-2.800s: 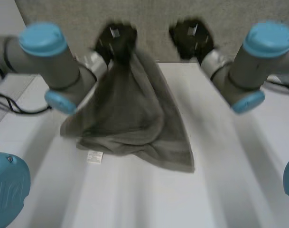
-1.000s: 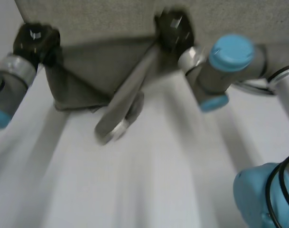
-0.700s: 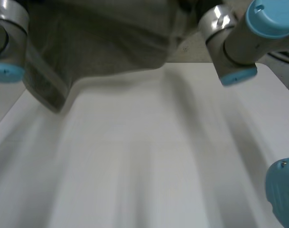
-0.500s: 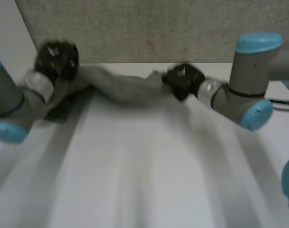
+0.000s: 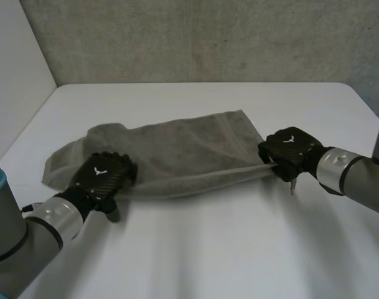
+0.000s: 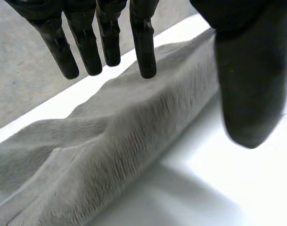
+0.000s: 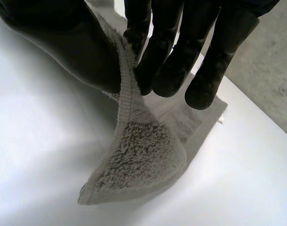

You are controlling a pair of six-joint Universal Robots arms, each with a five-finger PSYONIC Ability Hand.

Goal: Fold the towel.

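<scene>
One towel is lying lengthwise 9 to 3 o'clock, right hand pinching its 3 o'clock corner, left hand moving straight-fingered above the 8 o'clock edge

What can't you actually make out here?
Head view: the near edge of the towel under the left hand, covered by its back.
Left wrist view: whether the straight fingers touch the towel; the angle hides any gap.
Right wrist view: the towel beyond its pinched corner, hidden behind the right hand.
Head view: the towel's underside, against the table.

Left robot hand moves uncurled; right robot hand pinches.
</scene>
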